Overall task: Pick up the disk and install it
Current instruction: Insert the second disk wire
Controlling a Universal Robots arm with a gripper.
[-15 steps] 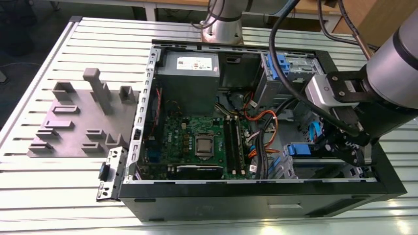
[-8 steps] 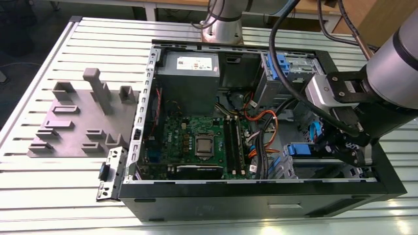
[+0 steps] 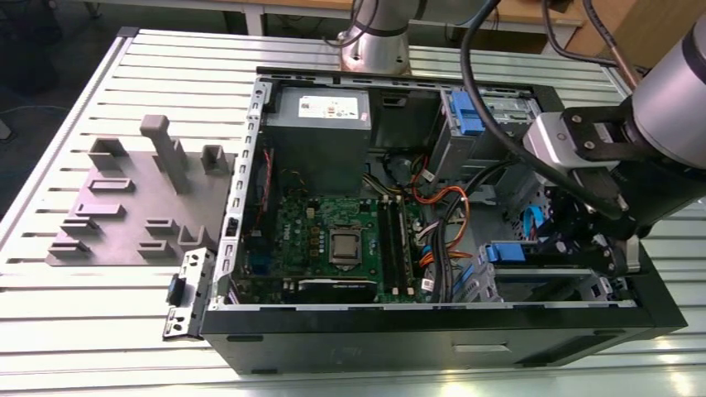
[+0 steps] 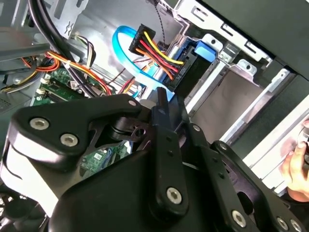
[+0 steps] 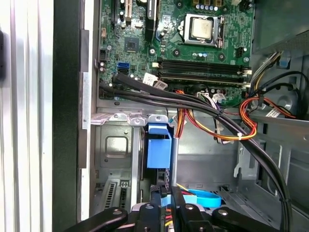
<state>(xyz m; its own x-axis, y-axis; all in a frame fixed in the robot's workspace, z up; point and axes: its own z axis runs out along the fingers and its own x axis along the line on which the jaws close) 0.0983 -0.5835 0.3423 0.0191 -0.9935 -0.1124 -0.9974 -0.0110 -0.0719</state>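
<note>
Exterior view, left to right: a grey moulded fixture plate [image 3: 121, 207] lies on the slatted aluminium table [image 3: 132, 347]. Next is the open black tower computer case [image 3: 441, 339], with its green motherboard [image 3: 331, 240] in the middle. At the right end stands the silver sheet-metal drive cage [image 3: 551, 281], with the arm reaching down into it. The disk [image 5: 158, 150] stands edge-on in a cage slot, long axis running into the bay. It lies straight ahead of the black linkage gripper [image 5: 165, 195], in line with its fingertips and close. Mostly its blue plastic rail end shows; the silver body is hidden by the cage walls. The fingers [image 4: 161, 104] are drawn narrow with something blue between them. Whether that is the disk's rail or the blue ribbon cable [image 4: 120, 48] I cannot make out. A person's hand [image 4: 294, 166] is cut off at the second wrist view's edge.
</note>
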